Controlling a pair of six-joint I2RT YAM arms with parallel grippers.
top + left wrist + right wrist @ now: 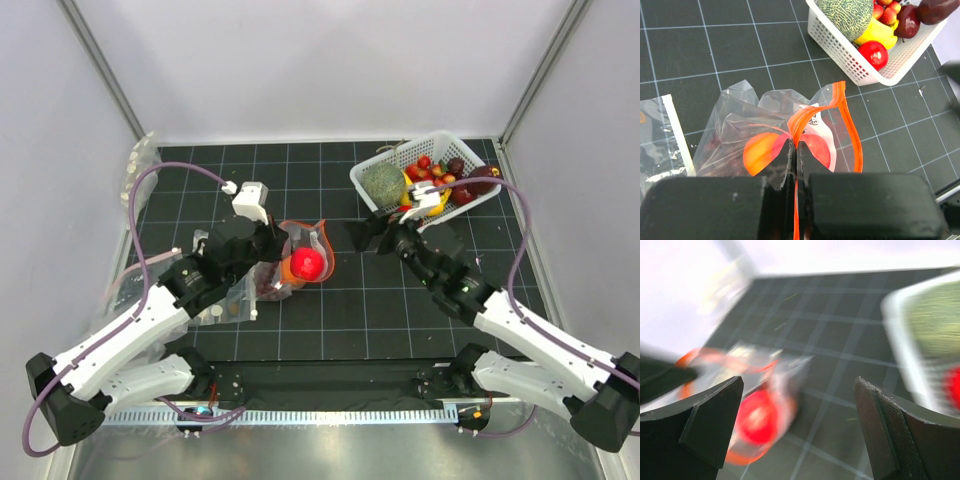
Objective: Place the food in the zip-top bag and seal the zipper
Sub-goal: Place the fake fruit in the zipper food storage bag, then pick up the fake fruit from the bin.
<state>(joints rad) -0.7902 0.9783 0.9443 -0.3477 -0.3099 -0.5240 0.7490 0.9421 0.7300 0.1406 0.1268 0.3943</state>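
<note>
The left claw is closed on the zipper of the zip-top bag, which is held up above the counter. A red ball sits at the bag's mouth, and an orange ball is inside. The right claw stands wide open and empty.

Bare black gridded mat stretches beyond the clear plastic zip-top bag, walled rightward by a white plastic lattice basket.
</note>
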